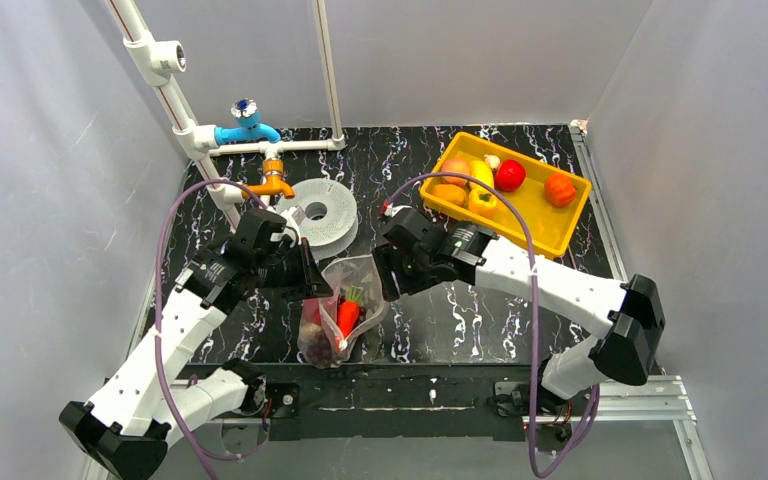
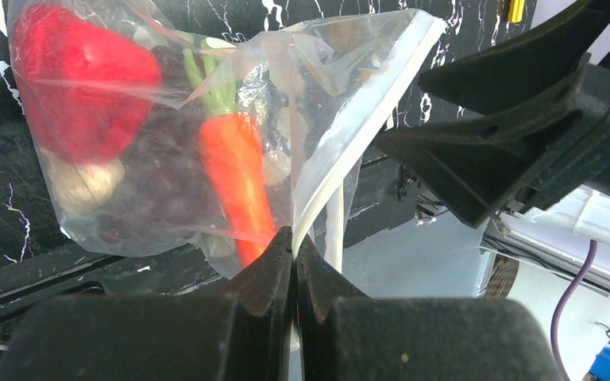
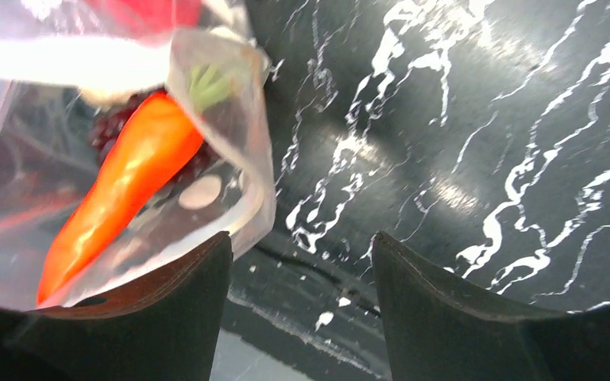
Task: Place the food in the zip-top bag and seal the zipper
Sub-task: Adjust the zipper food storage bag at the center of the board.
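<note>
Broadly, the black surface [image 1: 460, 330] with white veins carries everything. At its far right stands the yellow tray [image 1: 545, 222], and inside it lie a peach [image 1: 455, 167], a red apple [image 1: 509, 175], an orange pepper [image 1: 560, 188] and some yellow pieces.

The zip-top bag [image 1: 362, 275] is near the front edge of the surface, between the two arms, with its bottom towards the front. Just behind it lies the grey spool [image 1: 320, 212].

The left end effector [image 2: 294, 238] is fully closed. Its fingers pinch the mouth edge of the bag and hold it up. The right end effector [image 3: 302, 246] stands wide open with nothing between its jaws. In the right wrist view a corner of the bag is just beside its left finger; I cannot tell if they touch.

Part of the food is already in the bag: a red pepper [image 2: 79, 87], dark grapes [image 2: 167, 182] and a carrot [image 2: 238, 182] with its green top pointing to the bag's mouth.

The zipper [image 2: 369, 135] is a pale strip that runs along the mouth edge down into the left fingers. Here the mouth gapes open.
</note>
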Robot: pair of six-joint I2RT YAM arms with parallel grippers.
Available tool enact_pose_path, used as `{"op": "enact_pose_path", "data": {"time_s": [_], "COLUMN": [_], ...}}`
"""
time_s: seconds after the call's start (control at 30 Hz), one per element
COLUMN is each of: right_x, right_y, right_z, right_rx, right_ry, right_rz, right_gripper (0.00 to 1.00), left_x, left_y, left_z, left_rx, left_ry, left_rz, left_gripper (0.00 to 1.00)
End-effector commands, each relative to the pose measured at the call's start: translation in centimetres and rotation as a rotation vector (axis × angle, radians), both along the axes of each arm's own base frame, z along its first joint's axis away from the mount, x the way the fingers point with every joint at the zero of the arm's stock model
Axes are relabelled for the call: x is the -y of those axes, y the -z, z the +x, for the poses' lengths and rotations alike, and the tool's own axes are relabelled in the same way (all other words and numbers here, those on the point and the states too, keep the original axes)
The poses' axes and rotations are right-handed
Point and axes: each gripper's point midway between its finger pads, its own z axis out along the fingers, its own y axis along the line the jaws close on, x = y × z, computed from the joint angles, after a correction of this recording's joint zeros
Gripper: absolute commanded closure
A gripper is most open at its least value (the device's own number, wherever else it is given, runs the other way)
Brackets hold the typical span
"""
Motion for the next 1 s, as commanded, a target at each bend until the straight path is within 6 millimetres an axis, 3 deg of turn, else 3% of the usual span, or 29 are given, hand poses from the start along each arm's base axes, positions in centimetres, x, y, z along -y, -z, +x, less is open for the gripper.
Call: {"op": "enact_pose_path", "data": {"time_s": [0.0, 0.23, 0.43, 0.77, 0.97], "right_x": [-1.2, -4.4, -5.7, -6.3, -6.7], "right_y": [-2.2, -4.9, -4.9, -4.6, -3.8], "right_z": [4.0, 5.7, 5.4, 5.1, 4.8], "right_rx": [0.248, 0.338, 0.307, 0.288, 0.262], "right_ry": [0.081, 0.028, -0.006, -0.031, -0.043], "right_rz": [-0.041, 0.025, 0.049, 0.052, 0.045], "right_gripper": [0.32, 0.55, 0.71, 0.82, 0.8], "left_x": [0.3, -0.1, -0.1, 0.0, 0.0], "left_y": [-1.1, -1.2, -0.9, -0.9, -0.9], "left_z": [-0.2, -0.6, -0.6, -0.4, -0.5], "left_rx": [0.02, 0.025, 0.019, 0.019, 0.02], "left_ry": [0.017, 0.011, 0.012, 0.021, 0.02], "left_rz": [-0.021, -0.017, -0.012, -0.011, -0.012], "left_gripper": [1.0, 1.0, 1.0, 1.0, 1.0]}}
